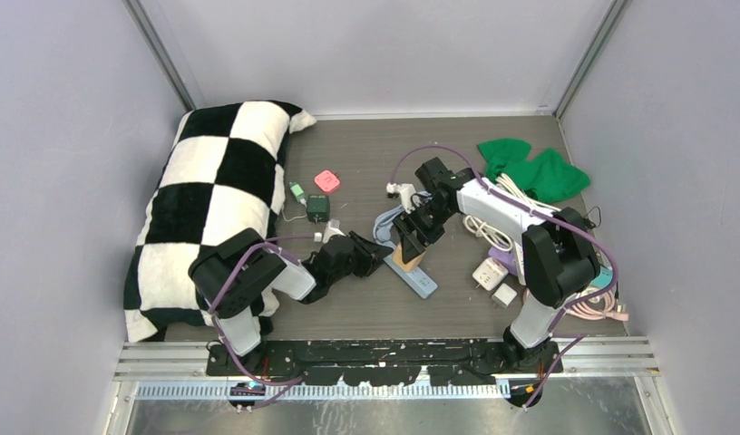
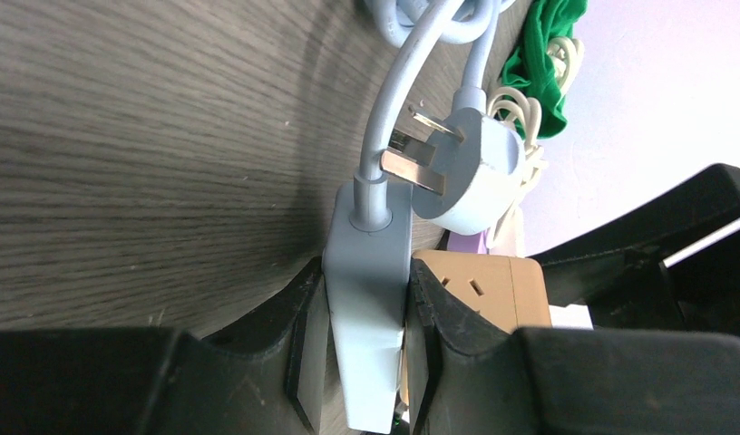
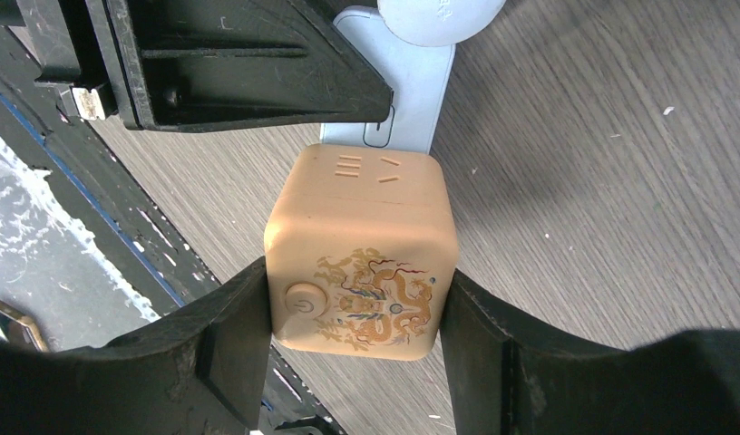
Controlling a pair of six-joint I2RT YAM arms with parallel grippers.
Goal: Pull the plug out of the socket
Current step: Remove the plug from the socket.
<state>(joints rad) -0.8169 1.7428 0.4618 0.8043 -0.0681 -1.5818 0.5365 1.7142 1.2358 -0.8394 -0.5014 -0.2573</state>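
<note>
Top external: dark woodgrain table [image 1: 366, 145], pale walls [image 1: 375, 54]. Left claw [image 2: 366, 308] clamps blue socket strip [image 2: 366, 245]; right claw [image 3: 353, 317] clamps tan cube plug [image 3: 362, 227]

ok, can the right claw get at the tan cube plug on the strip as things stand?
Looks like yes: the right claw sits closed on the tan cube plug, a finger on either side, nothing between. The left claw clamps the blue power strip beside it without blocking.
</note>
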